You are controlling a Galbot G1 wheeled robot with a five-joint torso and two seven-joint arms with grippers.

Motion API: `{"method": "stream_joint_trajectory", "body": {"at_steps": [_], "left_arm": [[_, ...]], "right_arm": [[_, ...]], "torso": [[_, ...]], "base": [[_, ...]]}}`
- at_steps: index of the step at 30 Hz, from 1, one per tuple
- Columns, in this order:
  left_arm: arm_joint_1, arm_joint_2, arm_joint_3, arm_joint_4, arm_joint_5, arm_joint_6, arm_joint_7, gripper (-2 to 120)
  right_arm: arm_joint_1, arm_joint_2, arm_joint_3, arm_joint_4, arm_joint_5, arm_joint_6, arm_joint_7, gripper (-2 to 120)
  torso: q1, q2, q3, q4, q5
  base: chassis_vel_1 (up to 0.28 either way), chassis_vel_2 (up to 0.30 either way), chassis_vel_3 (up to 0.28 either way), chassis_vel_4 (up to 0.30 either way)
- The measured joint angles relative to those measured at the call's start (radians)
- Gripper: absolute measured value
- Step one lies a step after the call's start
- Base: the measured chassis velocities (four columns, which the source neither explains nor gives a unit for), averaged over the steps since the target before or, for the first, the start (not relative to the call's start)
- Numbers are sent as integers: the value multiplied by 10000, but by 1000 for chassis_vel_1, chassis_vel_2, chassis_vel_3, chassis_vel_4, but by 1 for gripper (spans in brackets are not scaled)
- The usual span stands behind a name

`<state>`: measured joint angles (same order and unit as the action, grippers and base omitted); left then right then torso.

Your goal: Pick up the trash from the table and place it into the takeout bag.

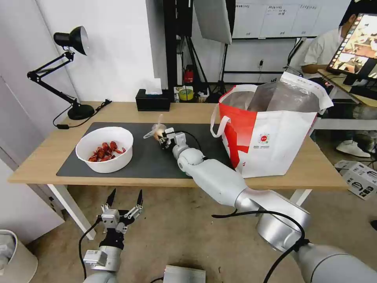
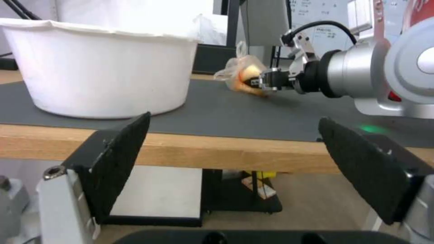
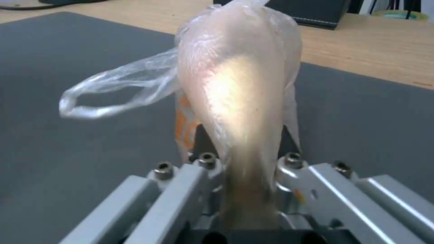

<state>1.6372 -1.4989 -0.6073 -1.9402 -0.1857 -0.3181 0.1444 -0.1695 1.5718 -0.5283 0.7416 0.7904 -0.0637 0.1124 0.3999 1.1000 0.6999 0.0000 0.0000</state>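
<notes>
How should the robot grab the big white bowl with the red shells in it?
Probably by the rim of the white bowl. It stands upright on the dark mat, open on top, too wide to clamp around. The open left gripper waits just in front of the table edge, so come from above on the near wall, one finger inside, one outside. The right gripper holds the knotted bag.

Wood table (image 1: pixel 129 111), grey mat (image 1: pixel 149 157)

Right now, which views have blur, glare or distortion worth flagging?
Head view: wide-angle bending at edges, glare on the takeout bag's foil. Right wrist view: bag in the right claw is soft, too close. Left wrist view: left claw's pads blurred, bowl washed out.
</notes>
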Motion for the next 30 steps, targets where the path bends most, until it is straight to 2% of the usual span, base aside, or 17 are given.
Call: {"method": "stream_joint_trajectory", "body": {"at_steps": [3, 7, 9, 10, 12, 14, 18, 19, 22, 27, 30], "left_arm": [[5, 18, -15, 17, 0, -4, -1, 100], [10, 44, -58, 52, -5, -32, -5, 100], [11, 48, -77, 59, -11, -44, -8, 100], [11, 48, -77, 59, -11, -44, -8, 100], [6, 47, -90, 73, -13, -46, -13, 100], [3, 46, -93, 81, -14, -47, -14, 100], [-31, -4, -84, 133, -13, -49, -20, 100], [-31, -4, -84, 133, -13, -49, -20, 100], [-12, -15, -80, 137, -2, -48, -24, 100], [23, -11, -81, 128, 12, -49, -25, 100], [74, -12, -82, 92, 32, -47, -23, 100]], "right_arm": [[-41, -14, 40, 85, 19, -23, 95, 6], [-171, -307, 100, 860, 290, -272, 434, 4], [-323, -689, 116, 1944, 612, -494, 796, 4], [-323, -689, 116, 1944, 612, -494, 796, 4], [-505, -1082, 166, 2926, 811, -659, 1228, 4], [-578, -1211, 212, 3246, 839, -695, 1362, 4], [-1487, -2223, 905, 6422, 1002, -1330, 2822, 4], [-1487, -2223, 905, 6422, 1002, -1330, 2822, 4], [-2101, -2829, 1326, 8173, 1098, -1751, 3552, 4], [-2484, -3270, 1638, 9174, 1099, -1921, 3813, 4], [-3005, -3813, 2080, 10490, 1080, -2102, 3997, 4]], "torso": [[0, 0, 0, 0, 0], [1, -1, 3, 1, -1], [1, 0, 2, 1, 0], [1, 0, 2, 1, 0], [0, -1, 2, 2, 0], [0, 0, 2, 1, -1], [0, 0, 1, 0, 1], [0, 0, 1, 0, 1], [-1, 0, 0, 0, 1], [0, -1, 0, -1, 2], [0, 0, 0, -1, 1]], "base": [[0, 0, 0, 0], [0, 0, 0, 0], [0, 0, 0, 0], [0, 0, 0, 0], [0, 0, 0, 0], [0, 0, 0, 0], [0, 0, 0, 0], [0, 0, 0, 0], [0, 0, 0, 0], [0, 0, 0, 0], [0, 0, 0, 0]]}}
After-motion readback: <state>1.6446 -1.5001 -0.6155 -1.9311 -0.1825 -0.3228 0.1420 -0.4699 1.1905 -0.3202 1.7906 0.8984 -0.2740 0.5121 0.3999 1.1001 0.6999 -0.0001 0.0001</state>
